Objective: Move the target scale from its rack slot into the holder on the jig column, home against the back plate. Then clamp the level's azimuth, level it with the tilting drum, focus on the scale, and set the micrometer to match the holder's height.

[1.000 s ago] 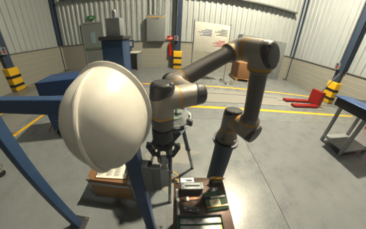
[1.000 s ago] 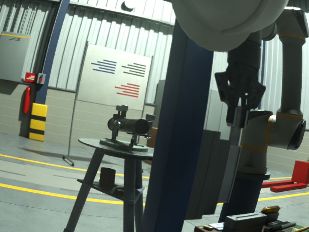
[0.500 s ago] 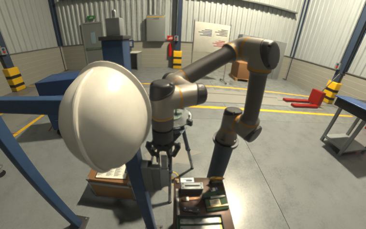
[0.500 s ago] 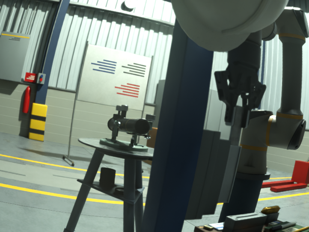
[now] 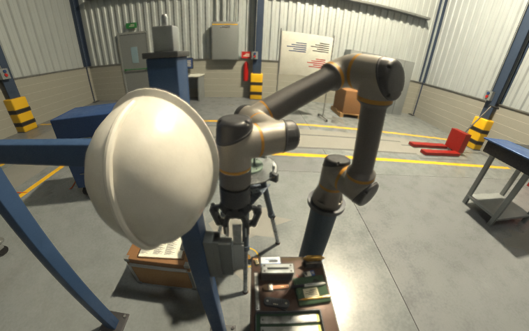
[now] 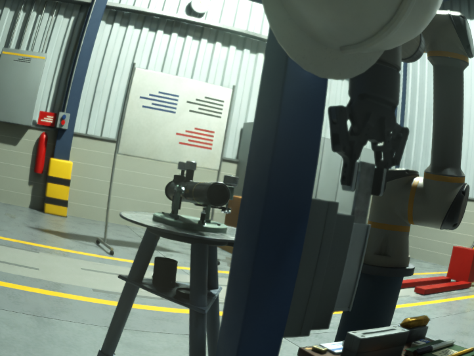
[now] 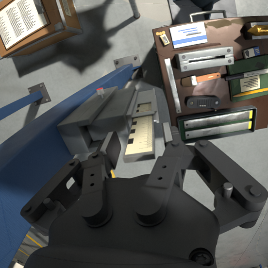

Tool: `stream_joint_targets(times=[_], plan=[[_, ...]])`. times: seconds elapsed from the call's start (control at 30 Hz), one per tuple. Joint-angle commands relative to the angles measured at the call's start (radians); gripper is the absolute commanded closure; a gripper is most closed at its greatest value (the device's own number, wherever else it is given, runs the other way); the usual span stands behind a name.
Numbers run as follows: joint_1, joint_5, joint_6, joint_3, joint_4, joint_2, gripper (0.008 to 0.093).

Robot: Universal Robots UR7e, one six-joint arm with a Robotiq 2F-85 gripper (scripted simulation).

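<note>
The target scale (image 7: 140,136), a cream graduated strip with black blocks, stands upright in the grey holder (image 7: 105,117) on the blue jig column (image 6: 275,199), its top end rising between my fingers (image 6: 363,180). My gripper (image 7: 138,140) hangs straight above it, open and holding nothing (image 5: 236,224). The empty slotted rack (image 7: 205,58) lies on the brown tray to the right. The level (image 6: 197,193) sits on its tripod beyond the column. I cannot tell whether the scale is home against the back plate.
The blue column and its slanted braces (image 5: 35,238) stand close on the left of my gripper, with a large white dome (image 5: 150,168) above. The tool tray (image 5: 292,292) holds a brush, ruler and green cases. A brown box (image 7: 32,25) sits on the floor.
</note>
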Motion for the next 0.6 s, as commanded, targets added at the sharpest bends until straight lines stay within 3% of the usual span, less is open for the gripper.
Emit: stream_joint_targets(times=[0.0, 0.57], plan=[[0.0, 0.0, 0.0, 0.0, 0.0, -0.001, 0.0484], [0.0, 0.0, 0.0, -0.045, 0.068, -0.024, 0.0484]])
